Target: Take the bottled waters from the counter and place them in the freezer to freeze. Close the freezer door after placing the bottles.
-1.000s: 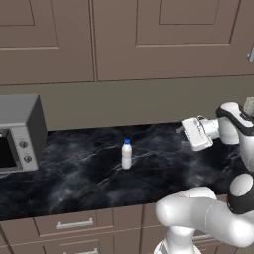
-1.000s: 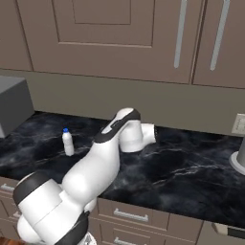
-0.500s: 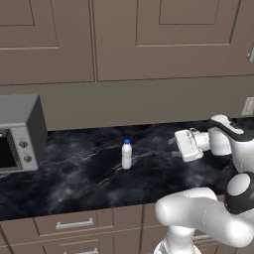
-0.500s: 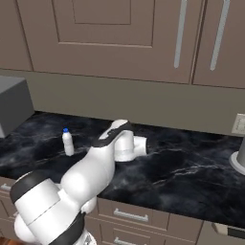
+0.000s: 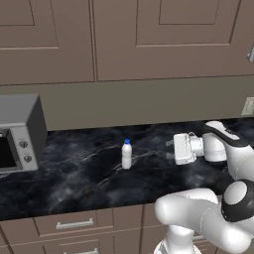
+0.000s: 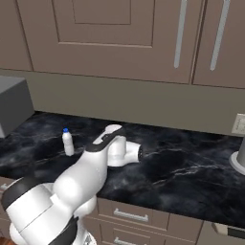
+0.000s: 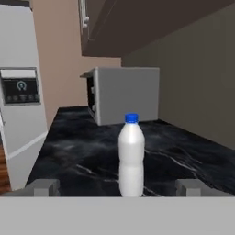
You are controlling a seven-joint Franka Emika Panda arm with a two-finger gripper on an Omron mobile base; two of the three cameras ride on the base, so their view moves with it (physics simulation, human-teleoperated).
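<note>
the bottled water (image 5: 127, 155) stands upright on the counter (image 5: 74, 178), blue cap up, its long axis vertical, well clear of the grey microwave (image 5: 19, 133) further along the worktop. in my hand view it sits dead ahead, centred between my two finger tips (image 7: 46, 187), so my judgement is that a straight push forward along the counter would bring the jaws to either side of its body. my gripper (image 5: 171, 149) is spread wide and holds nothing, pointing sideways at the bottle with a stretch of bare marble between us. i can make out one bottle; i cannot tell where the second one is. the freezer door (image 7: 19, 92) shows at the far end past the counter, cut off at the edge, and i cannot tell whether it is ajar.
</note>
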